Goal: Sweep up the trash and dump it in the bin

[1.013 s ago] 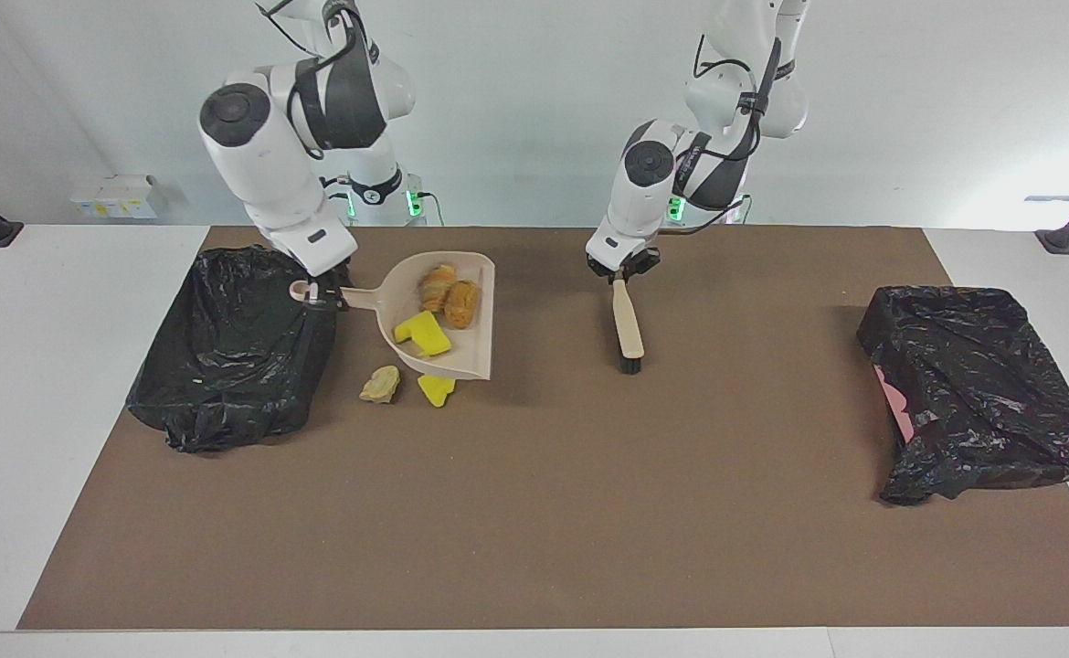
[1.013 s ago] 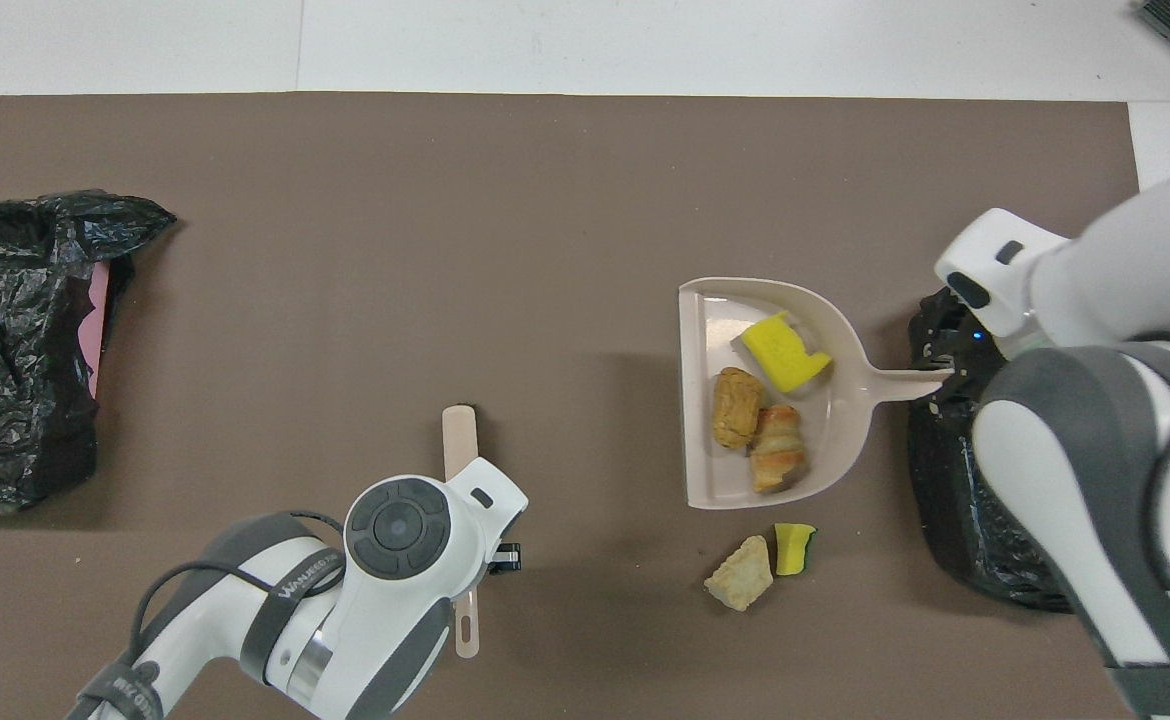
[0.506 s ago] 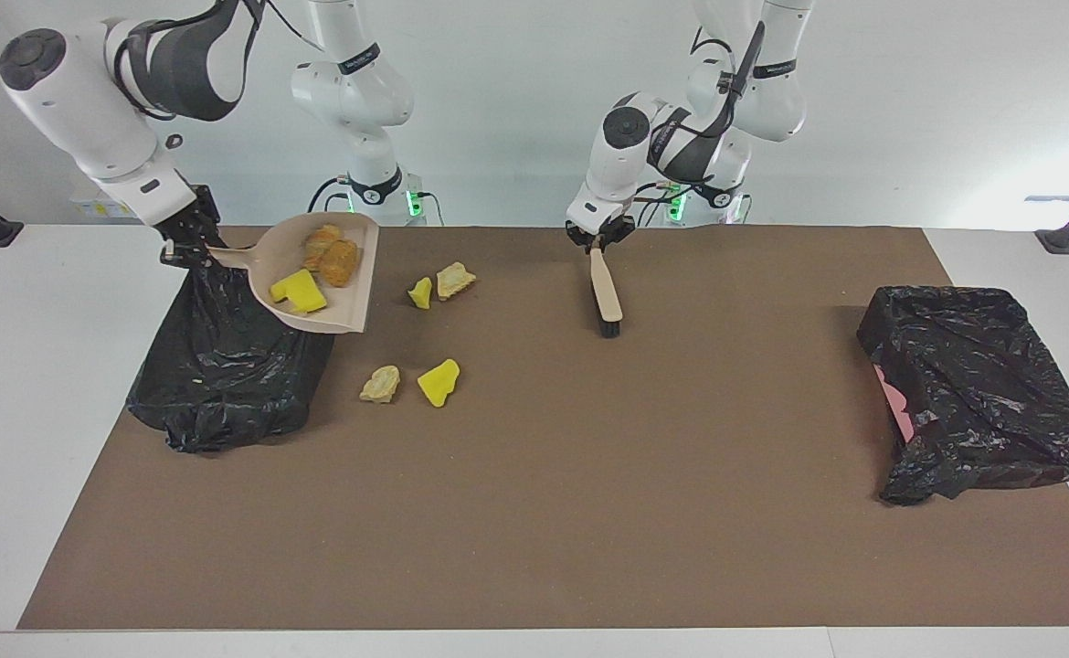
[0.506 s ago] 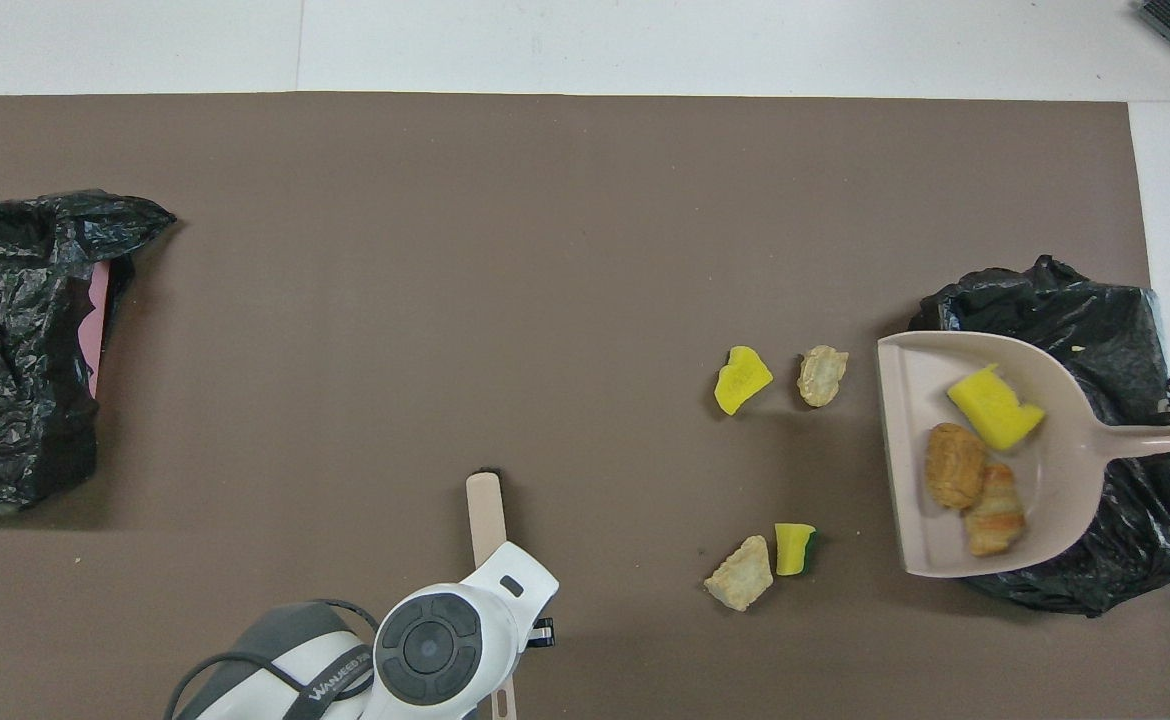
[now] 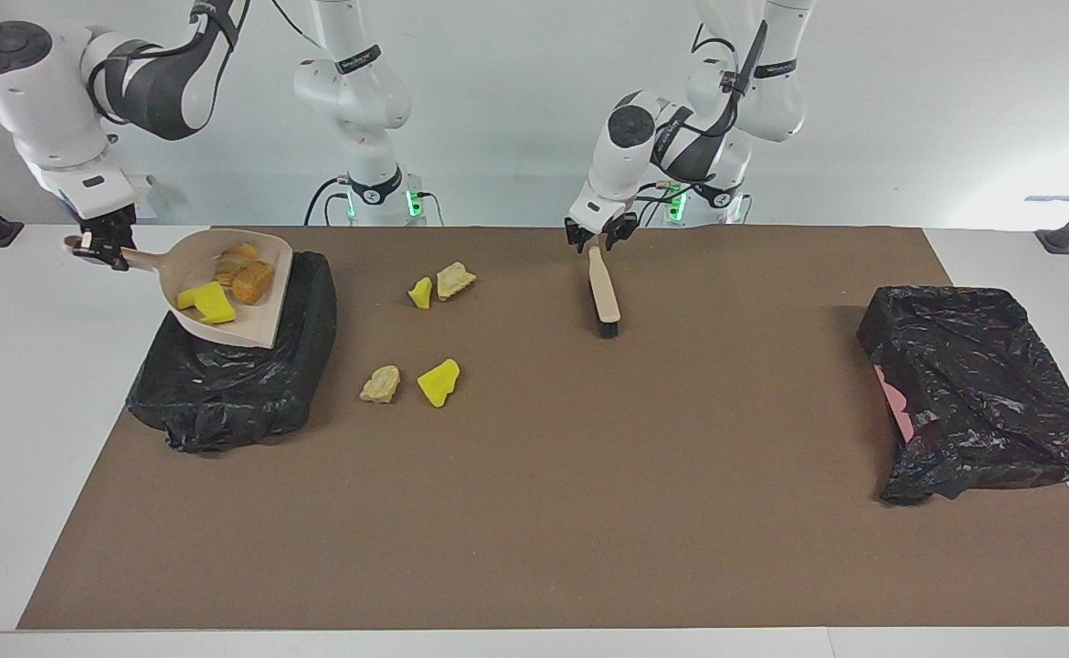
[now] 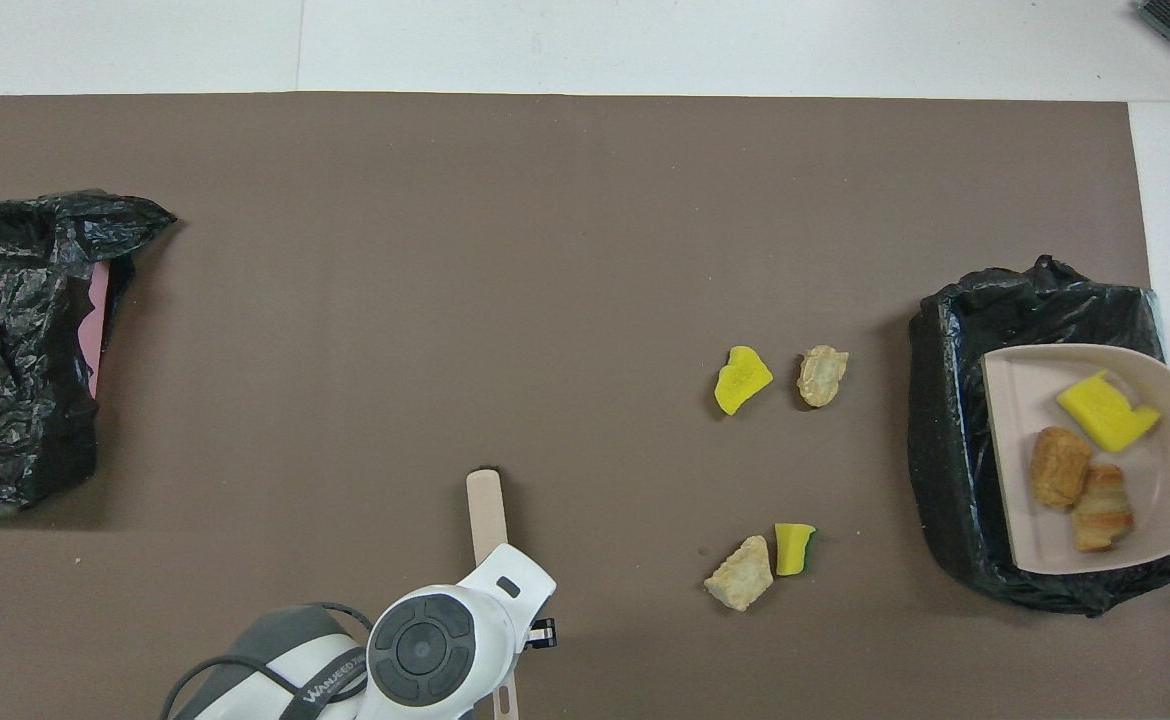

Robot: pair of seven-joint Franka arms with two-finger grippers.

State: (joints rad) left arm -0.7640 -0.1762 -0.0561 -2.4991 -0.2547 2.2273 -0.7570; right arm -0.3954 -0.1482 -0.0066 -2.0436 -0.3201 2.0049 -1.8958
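My right gripper (image 5: pixel 100 249) is shut on the handle of the beige dustpan (image 5: pixel 259 318), holding it over the black-bagged bin (image 5: pixel 224 393) at the right arm's end. In the pan (image 6: pixel 1013 400) lie a yellow sponge chunk (image 6: pixel 1105 410) and two brown bread lumps (image 6: pixel 1060 465). Several scraps of trash remain on the mat: a yellow piece (image 5: pixel 420 292) beside a tan one (image 5: pixel 454 281), and farther from the robots a tan lump (image 5: pixel 380 384) beside a yellow piece (image 5: pixel 439 382). My left gripper (image 5: pixel 600 234) stands open astride the handle end of the brush (image 5: pixel 604 297), which lies on the mat.
A second black-bagged bin (image 5: pixel 973 393) with pink showing at its side sits at the left arm's end. The brown mat (image 5: pixel 589 503) covers the table, with white tabletop around it.
The right arm carried the loaded dustpan over the bin, uncovering scraps. The left gripper drew the brush nearer to the robots and opened.
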